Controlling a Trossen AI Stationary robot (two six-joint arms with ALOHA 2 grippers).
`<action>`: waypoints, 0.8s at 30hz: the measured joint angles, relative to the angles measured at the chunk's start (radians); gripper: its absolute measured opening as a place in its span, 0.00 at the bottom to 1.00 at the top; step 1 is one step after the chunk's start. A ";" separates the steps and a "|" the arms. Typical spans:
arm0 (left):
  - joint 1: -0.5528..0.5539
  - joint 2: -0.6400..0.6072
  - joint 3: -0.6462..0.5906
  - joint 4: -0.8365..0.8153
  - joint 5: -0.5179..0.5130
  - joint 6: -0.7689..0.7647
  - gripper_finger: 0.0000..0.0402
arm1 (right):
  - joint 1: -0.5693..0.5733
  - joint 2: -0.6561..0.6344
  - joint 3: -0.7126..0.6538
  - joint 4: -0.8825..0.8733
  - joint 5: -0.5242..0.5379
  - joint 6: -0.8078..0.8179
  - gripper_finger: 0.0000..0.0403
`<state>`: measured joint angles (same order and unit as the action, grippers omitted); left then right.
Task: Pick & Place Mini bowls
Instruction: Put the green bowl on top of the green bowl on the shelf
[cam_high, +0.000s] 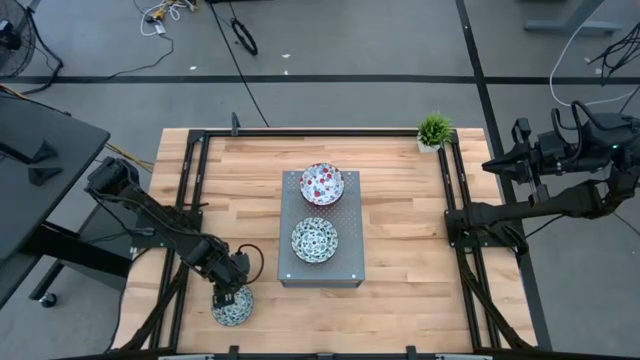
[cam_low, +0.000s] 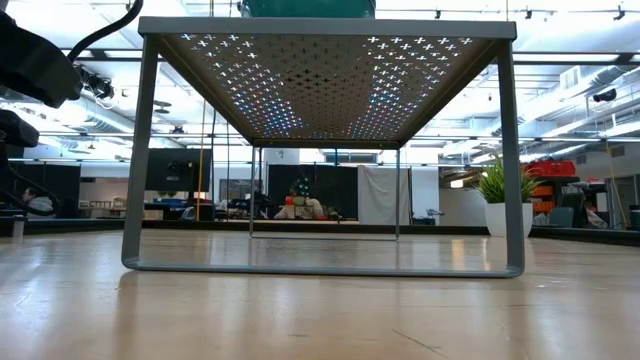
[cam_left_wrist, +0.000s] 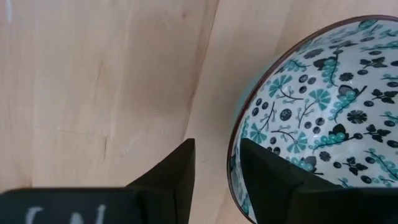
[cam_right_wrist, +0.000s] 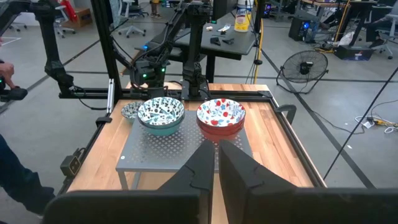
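Observation:
Three mini bowls show. A red-speckled bowl (cam_high: 322, 183) (cam_right_wrist: 221, 116) and a blue-green bowl (cam_high: 314, 240) (cam_right_wrist: 161, 114) stand on the grey perforated box (cam_high: 345, 262). A second blue-green bowl (cam_high: 233, 308) (cam_left_wrist: 323, 118) is at the table's near left corner, under my left gripper (cam_high: 229, 293) (cam_left_wrist: 217, 149), which is part open around its rim. My right gripper (cam_high: 490, 165) (cam_right_wrist: 217, 147) is shut on nothing and waits beyond the table's right edge, facing the box. No other bowls are in view. My left gripper straddles the blue-green bowl's rim (cam_left_wrist: 232, 163) on its far side, coming from above and pointing down. One finger (cam_left_wrist: 273, 180) is inside the bowl and the other (cam_left_wrist: 171, 180) outside. The bowl still rests on the table.
The box stands on thin legs (cam_low: 140, 170) at the table's middle, open underneath. A small potted plant (cam_high: 434, 130) (cam_low: 497, 195) sits at the far right corner. Black rails (cam_high: 190, 200) run along the table's left and right sides. Bare wood lies around the box.

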<state>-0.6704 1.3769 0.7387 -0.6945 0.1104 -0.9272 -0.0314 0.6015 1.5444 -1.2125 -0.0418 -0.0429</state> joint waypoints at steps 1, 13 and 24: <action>0.000 0.000 0.000 0.000 0.000 0.000 0.33 | 0.000 0.000 0.000 0.000 0.000 0.000 0.07; 0.004 -0.003 0.000 -0.001 0.018 -0.002 0.33 | 0.000 0.000 0.000 0.000 0.000 0.000 0.07; 0.008 -0.024 0.000 -0.014 0.017 -0.001 0.33 | 0.000 0.000 0.000 0.000 0.000 0.000 0.07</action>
<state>-0.6621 1.3533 0.7391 -0.7080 0.1272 -0.9283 -0.0313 0.6016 1.5444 -1.2125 -0.0420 -0.0431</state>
